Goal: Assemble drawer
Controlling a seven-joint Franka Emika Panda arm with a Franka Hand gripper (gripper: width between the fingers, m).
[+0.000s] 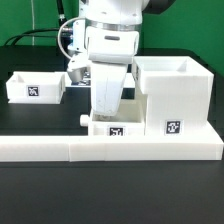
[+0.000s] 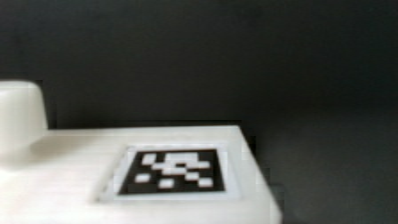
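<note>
Hovers with the hand [image 1: 108, 110] low over the front tray [image 1: 100, 129], just beside the housing [image 1: 175, 95] on the surface [image 1: 110, 195], cannot tell open or closed, and risks jamming this tray askew by an off-centre push.

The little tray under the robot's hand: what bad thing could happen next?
1. The gripper sits low over the small tray, which lies close to the housing and the border bar. Moving it crooked might jam it there.
2. The wrist view shows only a tag on white plastic, so the grip cannot be checked. It may slip.
</note>
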